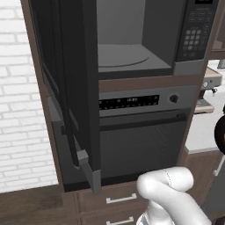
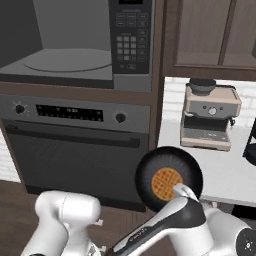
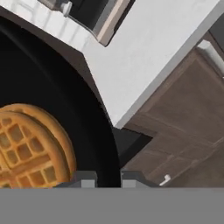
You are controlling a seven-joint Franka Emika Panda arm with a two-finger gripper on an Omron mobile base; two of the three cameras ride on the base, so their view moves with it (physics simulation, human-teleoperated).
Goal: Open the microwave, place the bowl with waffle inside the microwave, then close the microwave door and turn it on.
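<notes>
Black bowl (image 3: 52, 109) cropped, rim between tool (image 3: 108, 178) tips

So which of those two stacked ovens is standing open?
The upper one, the microwave: its door swings out left, showing the turntable. The oven below stays shut.

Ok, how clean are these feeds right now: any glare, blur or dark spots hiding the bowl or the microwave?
Right base view: even light, no glare, the waffle sharp in the bowl. Left base view: the open microwave door is dark and flat, but the microwave cavity reads clearly. Hand view: soft from closeness, the bowl's black inside shows almost no detail; the gripper sits on its rim.
</notes>
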